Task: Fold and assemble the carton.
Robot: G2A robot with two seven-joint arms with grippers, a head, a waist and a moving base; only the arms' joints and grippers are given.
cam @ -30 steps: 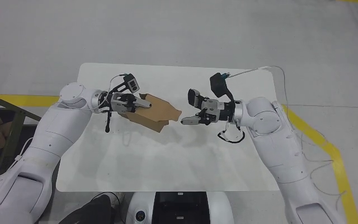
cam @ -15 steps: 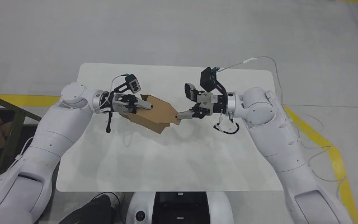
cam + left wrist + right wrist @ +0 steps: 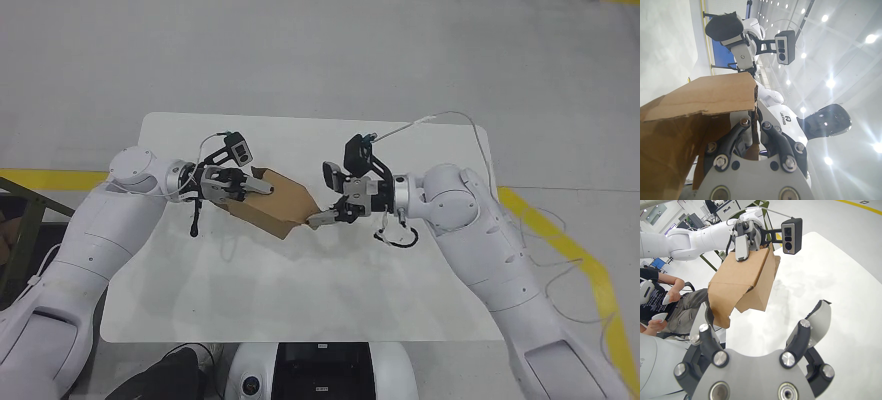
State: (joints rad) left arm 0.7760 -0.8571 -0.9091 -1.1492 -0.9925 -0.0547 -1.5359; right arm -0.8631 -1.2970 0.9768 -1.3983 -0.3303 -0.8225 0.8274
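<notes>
Right end effector (image 3: 325,192) advanced, open, at carton (image 3: 282,200) flap | left end effector (image 3: 262,184) clamps carton

Ceiling lamps (image 3: 830,83) flare into starbursts in the left wrist view; the brightly lit table (image 3: 300,290) carries faint, soft shadows.

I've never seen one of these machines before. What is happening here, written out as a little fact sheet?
Surface: white table
Object: brown carton, partly folded, end flaps loose, held above the table
Left gripper: shut on one end of the carton
Right gripper: open at the other end, one finger seeming to touch a loose flap
Stage: carton not yet assembled
</notes>
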